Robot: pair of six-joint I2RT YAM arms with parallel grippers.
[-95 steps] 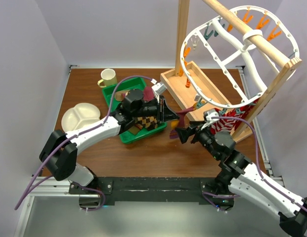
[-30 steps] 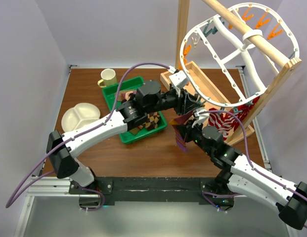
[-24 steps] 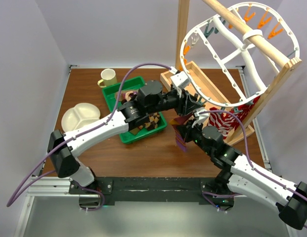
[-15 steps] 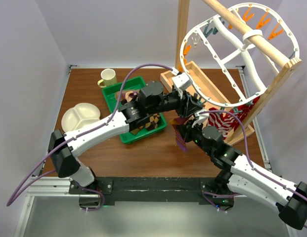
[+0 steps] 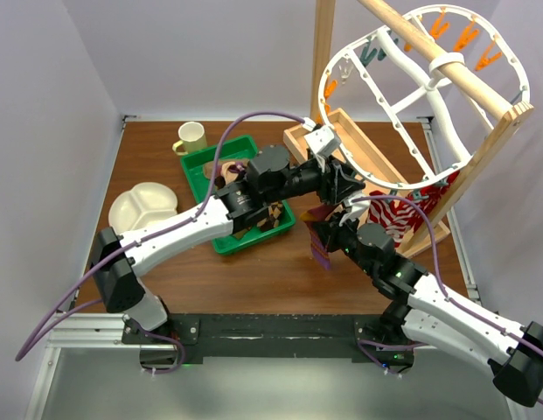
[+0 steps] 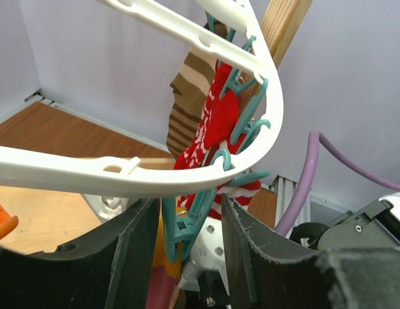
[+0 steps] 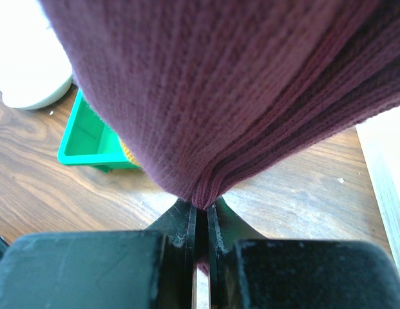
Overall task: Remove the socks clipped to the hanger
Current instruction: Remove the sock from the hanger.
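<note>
The white oval hanger [image 5: 426, 87] hangs tilted from the wooden rail. In the left wrist view its rim [image 6: 206, 177] crosses above my left gripper [image 6: 190, 257], which is open with a teal clip [image 6: 187, 222] between its fingers. That clip bites the yellow top of a maroon sock [image 6: 158, 283]. My right gripper [image 7: 201, 212] is shut on the middle of this maroon sock [image 7: 238, 84], just below the hanger's near edge [image 5: 328, 238]. A red-and-white sock [image 6: 209, 135] and a brown striped sock [image 6: 187, 96] hang from other teal clips behind.
A green tray [image 5: 220, 241] holding argyle socks sits left of centre, with a cream cup [image 5: 191, 136] behind it and a white divided plate [image 5: 144, 206] further left. The wooden stand's post [image 5: 323, 52] and base [image 5: 341, 149] stand at the back right.
My left gripper has crept a little further right under the hanger rim and its jaws have spread wider around the teal clip. The right arm has held still with the maroon sock.
</note>
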